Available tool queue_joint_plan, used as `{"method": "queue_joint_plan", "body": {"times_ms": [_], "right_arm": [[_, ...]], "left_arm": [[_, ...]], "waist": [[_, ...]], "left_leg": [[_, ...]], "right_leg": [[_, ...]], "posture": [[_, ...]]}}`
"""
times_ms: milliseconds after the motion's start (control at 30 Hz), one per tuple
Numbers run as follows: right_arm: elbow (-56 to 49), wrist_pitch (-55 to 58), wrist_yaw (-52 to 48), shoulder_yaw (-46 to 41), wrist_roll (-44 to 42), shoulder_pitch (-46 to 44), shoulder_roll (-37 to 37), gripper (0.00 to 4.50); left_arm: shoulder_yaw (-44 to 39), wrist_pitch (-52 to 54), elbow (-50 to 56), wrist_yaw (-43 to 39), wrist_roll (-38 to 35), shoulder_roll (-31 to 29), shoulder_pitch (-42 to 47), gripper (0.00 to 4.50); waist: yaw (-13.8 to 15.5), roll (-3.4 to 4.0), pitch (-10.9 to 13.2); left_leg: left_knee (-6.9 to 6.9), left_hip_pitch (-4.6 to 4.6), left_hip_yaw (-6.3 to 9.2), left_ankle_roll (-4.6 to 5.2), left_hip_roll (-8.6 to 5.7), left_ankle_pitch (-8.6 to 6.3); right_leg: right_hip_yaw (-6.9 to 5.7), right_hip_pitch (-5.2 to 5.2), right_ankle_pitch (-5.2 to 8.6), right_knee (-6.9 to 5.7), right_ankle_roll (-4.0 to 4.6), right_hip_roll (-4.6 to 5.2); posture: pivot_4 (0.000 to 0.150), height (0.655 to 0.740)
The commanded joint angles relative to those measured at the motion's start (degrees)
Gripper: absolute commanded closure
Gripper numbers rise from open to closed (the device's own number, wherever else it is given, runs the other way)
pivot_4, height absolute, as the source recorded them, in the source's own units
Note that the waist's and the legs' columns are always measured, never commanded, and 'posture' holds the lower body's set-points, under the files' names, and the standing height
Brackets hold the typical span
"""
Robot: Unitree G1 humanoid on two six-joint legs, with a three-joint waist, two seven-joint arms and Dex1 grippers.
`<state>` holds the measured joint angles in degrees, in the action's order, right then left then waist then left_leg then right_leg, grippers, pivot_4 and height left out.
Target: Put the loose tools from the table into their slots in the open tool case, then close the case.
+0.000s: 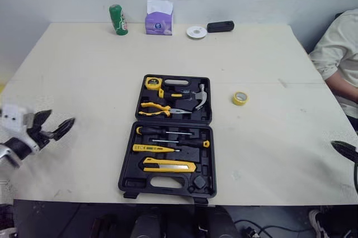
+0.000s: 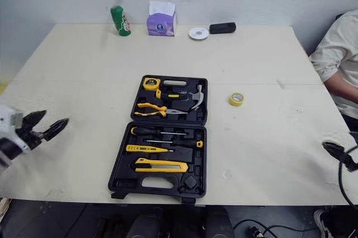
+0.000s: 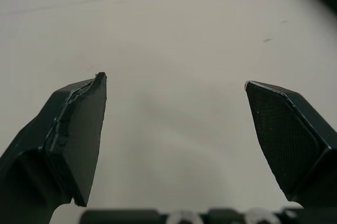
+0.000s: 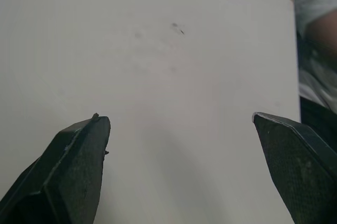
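Left end effector (image 1: pixel 60 117) — tool case (image 1: pixel 127 177) well apart

Light: you have even, diffuse brightness from above across the table (image 1: pixel 84 81), with no hard beam.
Shadows: soft and short. There is a thin rim beside the tape roll (image 1: pixel 240 98). A faint grey patch lies on the tabletop between the spread fingers (image 3: pixel 79 129) of the left gripper (image 3: pixel 174 84), and a similar one under the wide-apart right gripper (image 4: pixel 179 118).
Glare: a small glint on the hammer head (image 1: pixel 200 97).
Dark areas: the tool case (image 1: pixel 127 165) reads near black inside, and below the table's near edge you get deep shade.
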<state>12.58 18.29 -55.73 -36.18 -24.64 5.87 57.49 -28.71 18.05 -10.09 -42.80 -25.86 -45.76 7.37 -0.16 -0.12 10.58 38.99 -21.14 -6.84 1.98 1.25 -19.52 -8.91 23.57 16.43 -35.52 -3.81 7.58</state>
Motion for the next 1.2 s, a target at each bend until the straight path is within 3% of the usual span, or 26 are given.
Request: {"method": "queue_joint_plan", "body": {"times_ms": [33, 233, 433, 667, 833, 1000, 1100, 1167, 1200], "right_arm": [[-4.0, 3.9, -3.4, 4.6, -0.4, -4.1, 4.6, 0.00], [-10.8, 9.7, -11.4, 21.2, 0.2, -20.7, 11.1, 0.00], [-9.1, 6.4, -20.6, 35.6, 6.0, -37.4, 11.2, 0.00], [10.4, -6.8, -26.9, 52.8, 22.4, -60.8, 0.9, 0.00], [26.3, -13.1, -25.2, 56.6, 28.9, -70.7, -7.7, 0.00], [38.3, -20.2, -22.8, 59.4, 35.0, -75.9, -13.1, 0.00], [42.0, -22.4, -22.9, 59.7, 36.7, -77.3, -15.0, 0.83], [44.1, -23.5, -21.9, 59.9, 38.0, -78.0, -16.2, 1.82], [45.0, -24.0, -21.3, 60.1, 38.8, -78.3, -16.6, 1.82]], "left_arm": [[2.9, 3.3, 6.3, -4.4, -3.2, -2.1, 3.4, 0.05], [11.3, 13.6, 24.9, -14.3, -12.6, -5.6, 7.8, 0.05], [14.0, 20.0, 33.7, -14.1, -19.9, -6.1, 16.0, 0.05], [16.1, 22.6, 33.7, -13.0, -22.8, -4.2, 22.5, 0.05], [18.1, 19.3, 32.0, -14.1, -18.9, -3.7, 22.4, 0.05], [17.3, 18.9, 31.6, -13.8, -19.8, -2.4, 22.6, 0.05], [17.9, 17.7, 31.7, -14.3, -18.4, -2.3, 21.6, 0.00], [18.0, 17.3, 31.8, -14.2, -18.2, -2.1, 21.3, 0.00], [18.1, 17.2, 31.9, -14.1, -18.1, -1.9, 21.2, 0.00]], "waist": [[0.0, 0.04, 0.0], [-0.1, 0.26, 0.2], [0.2, 0.39, 0.3], [-0.5, 0.39, 0.5], [-0.5, 0.30, 0.6], [-0.6, 0.25, 0.6], [-0.6, 0.24, 0.6], [-0.7, 0.25, 0.6], [-0.8, 0.25, 0.6]], "left_leg": [[0.00, -0.02, -0.01, 0.06, 0.00, 0.03], [0.06, -0.04, -0.04, 0.09, -0.01, 0.07], [0.09, -0.10, -0.01, 0.03, -0.01, 0.18], [0.09, -0.11, -0.09, 0.01, -0.04, 0.34], [0.12, -0.20, -0.09, 0.10, -0.08, 0.43], [0.13, -0.25, -0.02, 0.10, -0.07, 0.44], [0.14, -0.28, 0.00, 0.12, -0.09, 0.45], [0.14, -0.28, 0.00, 0.12, -0.09, 0.45], [0.14, -0.28, 0.00, 0.12, -0.09, 0.45]], "right_leg": [[0.00, 0.02, 0.00, 0.00, 0.00, 0.00], [0.01, 0.03, 0.00, -0.03, 0.01, -0.01], [-0.07, 0.03, 0.04, -0.01, 0.06, -0.10], [-0.02, 0.06, 0.01, -0.12, 0.01, -0.18], [-0.06, 0.10, 0.01, -0.24, 0.01, -0.16], [-0.10, 0.09, 0.01, -0.27, 0.01, -0.15], [-0.12, 0.09, 0.01, -0.26, 0.01, -0.14], [-0.12, 0.09, 0.00, -0.26, 0.00, -0.14], [-0.12, 0.09, 0.00, -0.27, 0.00, -0.14]], "posture": [[0.150, 0.7316], [0.150, 0.7316], [0.150, 0.7316], [0.150, 0.7316], [0.150, 0.7316], [0.150, 0.7316], [0.150, 0.7316], [0.150, 0.7316], [0.150, 0.7316]]}}
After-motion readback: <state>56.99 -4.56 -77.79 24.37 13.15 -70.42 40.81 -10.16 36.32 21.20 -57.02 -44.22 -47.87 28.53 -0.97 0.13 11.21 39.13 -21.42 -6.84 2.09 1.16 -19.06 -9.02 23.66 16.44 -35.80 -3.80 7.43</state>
